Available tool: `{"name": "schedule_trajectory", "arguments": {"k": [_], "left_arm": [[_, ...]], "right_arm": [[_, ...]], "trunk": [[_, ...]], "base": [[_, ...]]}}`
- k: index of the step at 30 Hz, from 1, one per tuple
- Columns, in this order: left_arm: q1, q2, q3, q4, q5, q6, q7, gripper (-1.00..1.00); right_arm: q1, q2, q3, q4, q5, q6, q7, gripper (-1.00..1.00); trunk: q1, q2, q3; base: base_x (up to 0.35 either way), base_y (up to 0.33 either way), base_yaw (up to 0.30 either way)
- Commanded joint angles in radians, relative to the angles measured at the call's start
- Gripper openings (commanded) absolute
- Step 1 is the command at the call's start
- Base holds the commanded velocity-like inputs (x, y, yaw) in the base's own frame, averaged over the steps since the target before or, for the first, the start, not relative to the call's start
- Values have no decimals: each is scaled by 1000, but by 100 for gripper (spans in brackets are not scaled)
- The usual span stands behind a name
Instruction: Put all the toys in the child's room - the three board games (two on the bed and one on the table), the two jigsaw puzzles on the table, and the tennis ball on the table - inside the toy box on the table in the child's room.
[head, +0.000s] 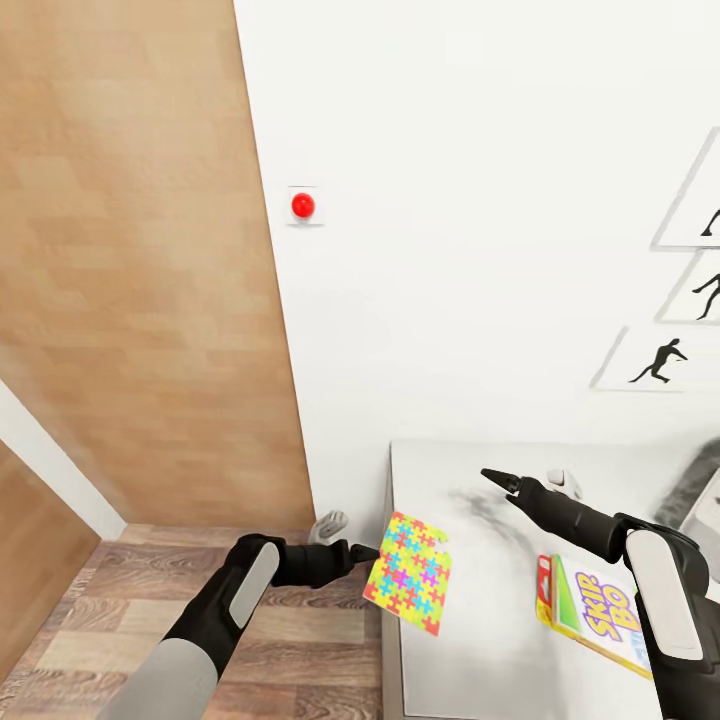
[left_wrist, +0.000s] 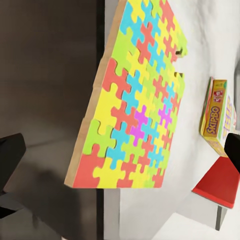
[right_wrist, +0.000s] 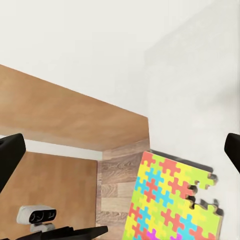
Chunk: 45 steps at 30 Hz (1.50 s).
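A jigsaw puzzle (head: 408, 573) is showing a matt, brightly coloured face on a pale wood-like backing. The table (head: 470, 480) top is looking smooth, slightly glossy pale grey. The floor (head: 330, 640) is showing wood-grain planks, and the SKIP-BO box (head: 598, 612) is looking like printed card.

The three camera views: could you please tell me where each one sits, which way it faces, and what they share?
Head view: on the robot's head, looking forward and down at the table corner by the white wall; both arms show, left hand at the jigsaw puzzle.
Left wrist view: near the left hand, facing the jigsaw puzzle and SKIP-BO box; dark fingers at the edges.
Right wrist view: near the right hand, facing puzzle, wall, floor; left arm visible.
All three share the puzzle.
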Motion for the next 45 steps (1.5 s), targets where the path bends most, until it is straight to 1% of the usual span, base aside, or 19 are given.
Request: {"name": "schedule_trajectory", "arguments": {"k": [1, 22, 39, 45], "left_arm": [[-1, 0, 1, 0, -3, 4, -3, 100], [-1, 0, 1, 0, -3, 3, -3, 100], [-1, 1, 2, 0, 5, -4, -3, 100], [-1, 0, 2, 0, 5, -4, -3, 100]], "right_arm": [[-1, 0, -2, 0, 10, 5, 10, 100], [-1, 0, -2, 0, 12, 5, 10, 100], [-1, 0, -2, 0, 13, 5, 10, 100], [-1, 0, -2, 0, 13, 5, 10, 100]], "trunk": [[0, -2, -2], [0, -2, -2], [0, -2, -2], [23, -44, -21]], "base": [[0, -18, 0], [0, -14, 0], [0, -1, 0], [0, 0, 0]]}}
